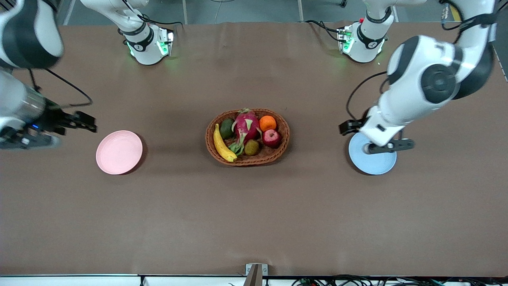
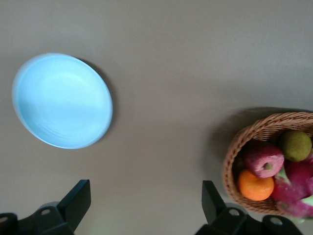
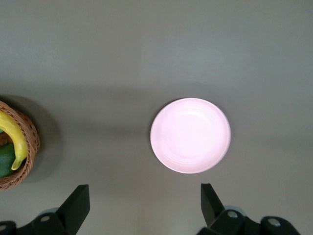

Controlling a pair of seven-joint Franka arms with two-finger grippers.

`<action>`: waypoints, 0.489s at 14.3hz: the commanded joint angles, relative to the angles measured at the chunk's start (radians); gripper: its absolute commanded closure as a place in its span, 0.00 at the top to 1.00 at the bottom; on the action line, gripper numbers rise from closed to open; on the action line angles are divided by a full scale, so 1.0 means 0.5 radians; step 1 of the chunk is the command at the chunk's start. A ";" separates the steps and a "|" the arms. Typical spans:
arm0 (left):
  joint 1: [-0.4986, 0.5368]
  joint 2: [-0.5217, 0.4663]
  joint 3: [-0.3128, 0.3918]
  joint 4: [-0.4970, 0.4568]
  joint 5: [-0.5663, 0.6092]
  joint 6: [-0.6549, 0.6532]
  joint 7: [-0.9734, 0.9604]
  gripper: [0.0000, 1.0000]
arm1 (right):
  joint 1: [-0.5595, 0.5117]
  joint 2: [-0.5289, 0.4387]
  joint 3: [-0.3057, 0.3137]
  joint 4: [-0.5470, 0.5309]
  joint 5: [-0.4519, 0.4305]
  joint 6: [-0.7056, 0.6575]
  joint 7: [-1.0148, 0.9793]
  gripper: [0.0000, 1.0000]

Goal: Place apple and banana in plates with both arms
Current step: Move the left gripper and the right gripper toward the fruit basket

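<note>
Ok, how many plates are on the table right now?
2: pink plate toward the right arm's end, blue plate toward the left arm's end, partly covered by the left arm.

You've got a brown table (image 1: 254, 214) carrying a wicker basket (image 1: 247, 159) mid-table, a pink plate (image 1: 119, 152) toward the right arm's end, a blue plate (image 1: 373, 163) toward the left's.

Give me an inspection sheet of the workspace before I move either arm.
Surface: brown table, flat.
Job's things: apple and banana both in the wicker basket; pink plate and blue plate bare.
Clutter: dragon fruit, orange, avocado, kiwi in the basket.
Grippers: left gripper open, over the blue plate's edge; right gripper open, beside the pink plate.
Cables: black leads trail from both arms.
Surroundings: more cables along the table's near edge.
</note>
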 commanded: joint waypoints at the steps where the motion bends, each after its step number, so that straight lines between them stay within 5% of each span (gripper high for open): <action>1: -0.163 0.145 0.006 -0.014 -0.017 0.143 -0.356 1.00 | 0.201 0.216 -0.012 0.124 -0.014 0.015 0.011 1.00; 7: -0.480 0.455 0.009 -0.011 -0.002 0.511 -1.025 1.00 | 0.665 0.465 -0.009 0.158 0.041 0.508 0.039 0.99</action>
